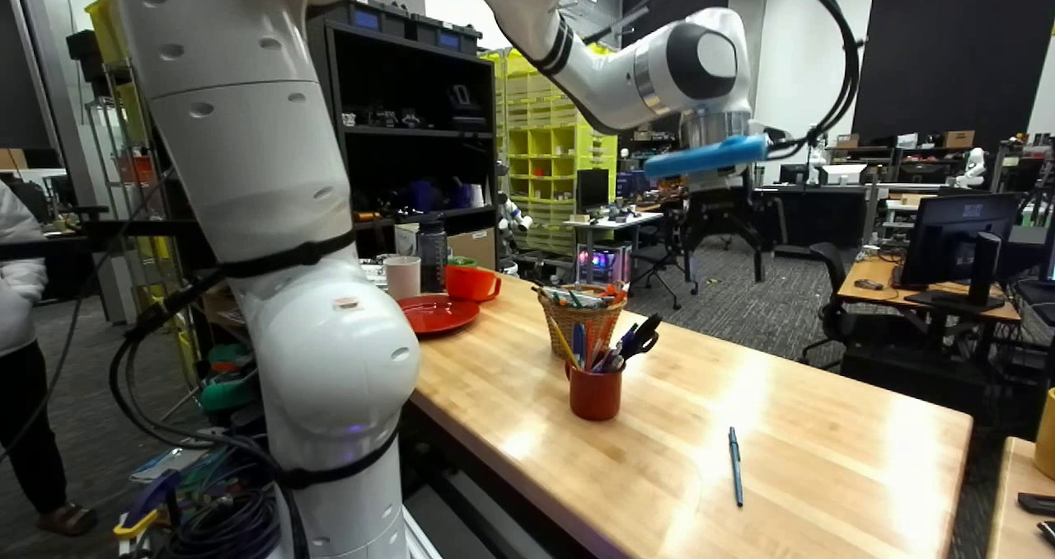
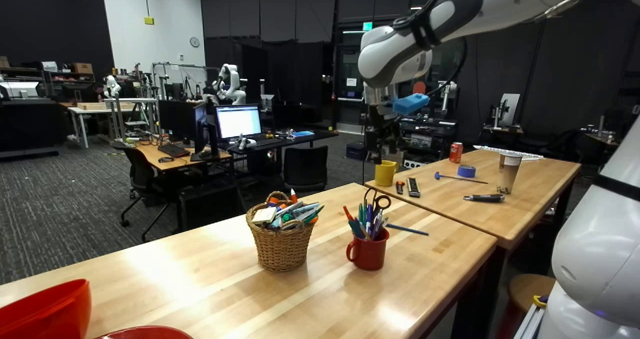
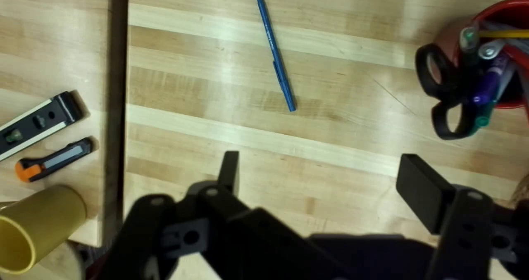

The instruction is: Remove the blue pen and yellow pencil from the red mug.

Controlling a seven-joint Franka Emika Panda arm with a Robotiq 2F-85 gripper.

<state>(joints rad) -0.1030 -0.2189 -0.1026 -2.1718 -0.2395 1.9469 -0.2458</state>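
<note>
Hanging empty over the counter (image 1: 841,435), the pincer (image 3: 320,168) has its jaws wide apart. Below it the pen (image 3: 274,48) lies loose, out of the mug (image 1: 595,396). The mug, lower and off to one side, carries the pencil (image 3: 504,34), which should prove light and stiff but slick; best pinched high on its bare shaft and drawn along its lean.

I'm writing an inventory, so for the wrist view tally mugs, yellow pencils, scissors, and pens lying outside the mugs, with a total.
Mugs: 2 (red cylindrical mug, yellow cylindrical mug)
Yellow pencils: 1 (thin yellow pencil)
Scissors: 1 (black-handled scissors)
Pens outside: 1 (thin blue pen)
Total: 5
</note>
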